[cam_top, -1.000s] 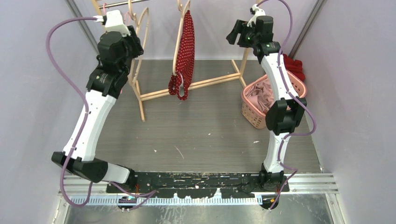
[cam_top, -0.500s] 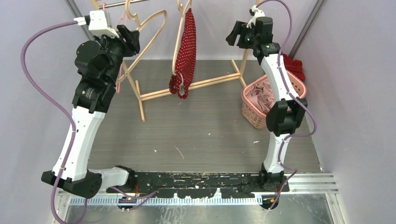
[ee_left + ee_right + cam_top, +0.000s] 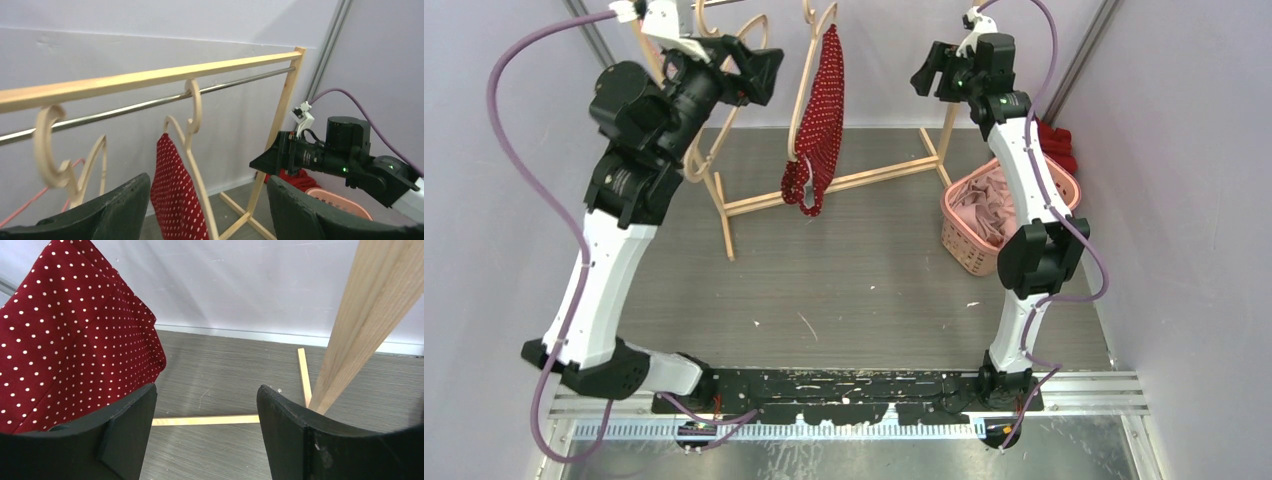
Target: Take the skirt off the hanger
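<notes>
The left claw (image 3: pixel 769 75) is up high in the upper left of the top view, level with the rack's rail, and its 2 fingers stand wide apart with nothing between them. From its own camera, the red polka-dot skirt (image 3: pixel 175 192) hangs in the lower middle of the frame, draped over the wooden hanger (image 3: pixel 194 131). That hanger's hook sits over the metal rail (image 3: pixel 240 84), just under the wooden top bar (image 3: pixel 150 76). A blurred empty hanger (image 3: pixel 47 150) hooks the same rail at the left of that frame. Over to the right claw (image 3: pixel 924 72), right of centre along the top edge of the top view, near the rack's upright (image 3: pixel 370 320). Its jaws are parted too and hold nothing. Its camera has the skirt filling the left side of the frame, close to the finger on that side, though I cannot tell if they touch. So the skirt is on the hanger, hanging between the 2 claws, and neither one grips it. Its lower end dangles above the grey surface (image 3: pixel 854 270), by the rack's base bar (image 3: pixel 205 420). At the right of the top view a pink basket (image 3: pixel 962 243) sits on the surface with pale cloth inside, partly behind the right arm. A red bundle (image 3: pixel 1056 140) lies just beyond it, against the wall.
</notes>
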